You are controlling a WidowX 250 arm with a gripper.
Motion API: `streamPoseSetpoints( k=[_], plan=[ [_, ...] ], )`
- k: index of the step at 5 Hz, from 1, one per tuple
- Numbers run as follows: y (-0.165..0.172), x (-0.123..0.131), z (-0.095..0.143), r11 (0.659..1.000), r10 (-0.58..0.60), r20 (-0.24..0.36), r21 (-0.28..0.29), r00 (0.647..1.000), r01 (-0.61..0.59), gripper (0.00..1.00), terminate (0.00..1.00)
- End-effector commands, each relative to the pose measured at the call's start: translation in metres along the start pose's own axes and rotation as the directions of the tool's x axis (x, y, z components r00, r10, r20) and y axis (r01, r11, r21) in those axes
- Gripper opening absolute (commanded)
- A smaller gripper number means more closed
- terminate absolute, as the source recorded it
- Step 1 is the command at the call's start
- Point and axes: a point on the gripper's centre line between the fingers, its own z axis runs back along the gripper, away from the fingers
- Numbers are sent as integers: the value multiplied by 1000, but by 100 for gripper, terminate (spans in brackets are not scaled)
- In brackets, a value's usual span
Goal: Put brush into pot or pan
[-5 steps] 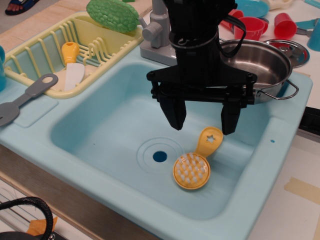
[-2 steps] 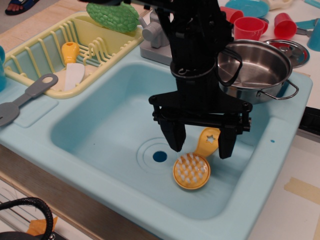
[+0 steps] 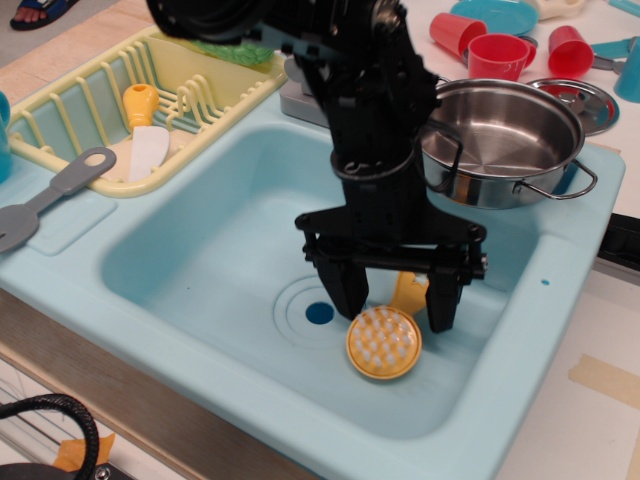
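The yellow-orange brush [image 3: 384, 342] lies bristles-up on the floor of the light blue sink [image 3: 190, 250], right of the drain hole. Its handle runs up behind my gripper [image 3: 395, 305] and is mostly hidden. The gripper is open, low in the sink, with one finger on each side of the handle just above the round head. The shiny steel pot [image 3: 505, 135] stands on the sink's back right rim, empty, with a wire loop handle toward the front right.
A yellow dish rack [image 3: 110, 120] at the left holds a yellow-handled white knife [image 3: 145, 130]. A grey spatula [image 3: 50, 195] lies on the left rim. Red cups [image 3: 498, 52] and a flat steel lid [image 3: 590, 100] stand behind the pot. A grey faucet base [image 3: 300, 90] is behind the arm.
My gripper has moved down into the sink and slightly left, from above the brush to straddling its handle. It stays open. The brush has not moved.
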Motion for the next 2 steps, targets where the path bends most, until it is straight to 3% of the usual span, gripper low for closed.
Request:
streamPoseSetpoints(
  k=[1, 2],
  plan=[
    [9, 2, -7, 999, 25, -7, -47, 1000, -25, 100, 0],
    [8, 0, -8, 998, 36, -9, -50, 999, -37, 0, 0]
  ],
)
